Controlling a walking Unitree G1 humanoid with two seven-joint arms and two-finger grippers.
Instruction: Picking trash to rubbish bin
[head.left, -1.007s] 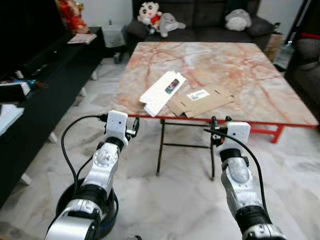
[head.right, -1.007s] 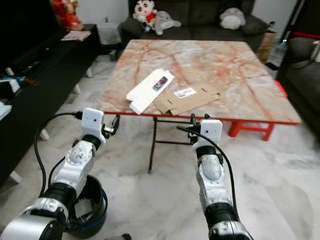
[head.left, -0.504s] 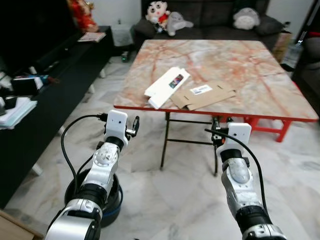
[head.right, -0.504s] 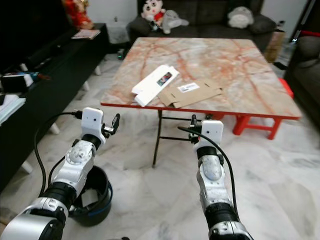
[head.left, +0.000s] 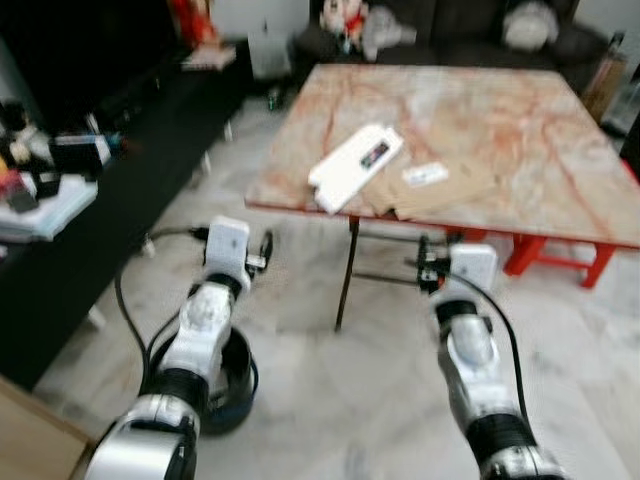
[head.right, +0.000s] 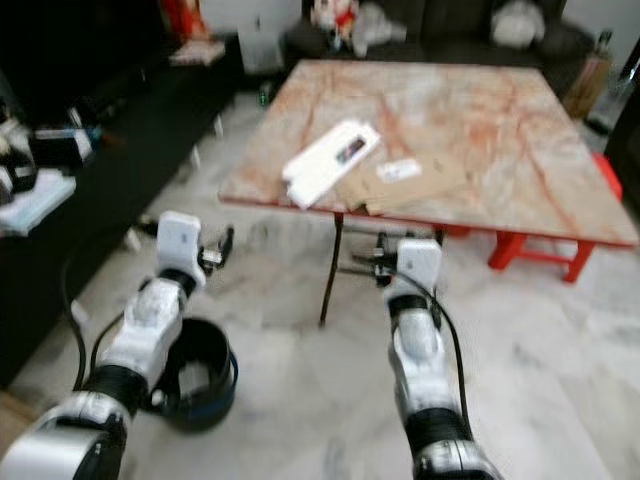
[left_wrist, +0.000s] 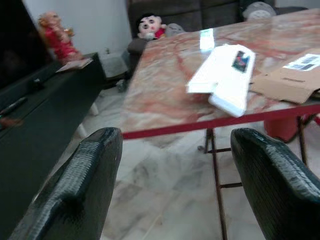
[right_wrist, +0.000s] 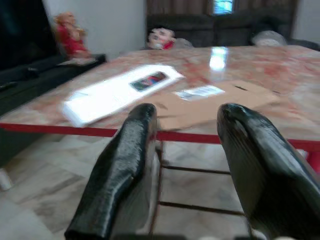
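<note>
Marble floor tiling (head.left: 330, 400) runs from the robot's feet to a folding table with a red-edged marble tabletop (head.left: 520, 120); a dark sofa with soft toys stands beyond it and a black low cabinet (head.left: 90, 230) lines the left wall.

Trash items: a white flattened carton (head.left: 356, 167) lies at the near left corner of the tabletop, overlapping the left end of a flattened brown cardboard box (head.left: 440, 188) bearing a white label. Both sit close to the near edge, untouched.

Rubbish bin: a black round bin (head.right: 197, 385) with a blue band stands on the floor at near left, directly under the left forearm.

Left hand (left_wrist: 170, 185): empty, fingers spread wide, held above tabletop level and pointing at the carton. Right hand (right_wrist: 185, 165): empty, fingers apart at a moderate gap, likewise above tabletop level and aimed at the cardboard.

Change noted: over the last second the whole scene has shifted in both eye views. The table now appears farther right, the bin has come fully into sight, and the picture is blurred. This indicates camera motion from the robot turning left, not displacement of the items. Both arms keep their forward pose.

Assessment: no pickup has begun. The robot must close on the table before either item can be grasped.
</note>
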